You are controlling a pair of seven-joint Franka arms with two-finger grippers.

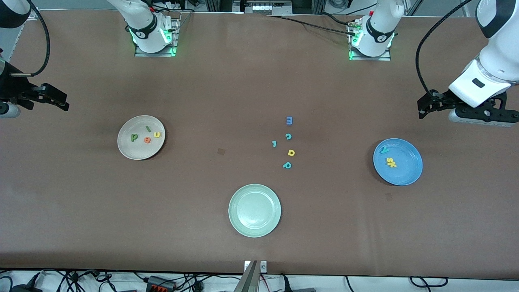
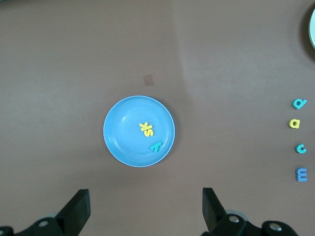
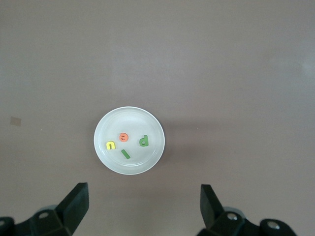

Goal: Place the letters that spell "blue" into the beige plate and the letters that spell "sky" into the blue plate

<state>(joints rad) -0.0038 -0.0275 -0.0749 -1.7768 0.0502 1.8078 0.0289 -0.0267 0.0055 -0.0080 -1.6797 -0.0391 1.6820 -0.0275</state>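
Table (image 1: 259, 81): brown matte covering, runs the full width of the front view; a few faint darker patches, otherwise plain. Both arm bases bolted along its farthest edge, green lights on. Cables and power strips lie off the nearest edge.

Plates, three. Beige plate (image 1: 126, 151) toward the right arm's end holds the letters that spell "blue": dark green b (image 1: 134, 137), green l (image 1: 148, 129), yellow u (image 1: 157, 134), orange e (image 1: 147, 140), all lying flat and apart from one another. Blue plate (image 1: 409, 172) toward the left arm's end holds the letters that spell "sky": teal y (image 1: 384, 150), with yellow s (image 1: 389, 162) and yellow k (image 1: 393, 164) touching or nearly so. Pale green plate (image 1: 239, 221), nearest the front camera, holds nothing.

Left claw (image 1: 421, 108): released, fingers spread wide, holding nothing, up in the air near the blue plate at its own end of the table. Right claw (image 1: 65, 103): also released and empty, up near the beige plate at the other end. Both arms wait.

Spare letters between the plates, mid-table: blue m (image 1: 289, 120), teal c (image 1: 288, 136), small teal l (image 1: 274, 143), yellow d (image 1: 291, 152), teal p (image 1: 287, 165). None belongs to either word.

Judgement: sorting looks complete, all seven letters are in their plates. No further pick appears needed; the next move, if any, is only to park the arms clear.
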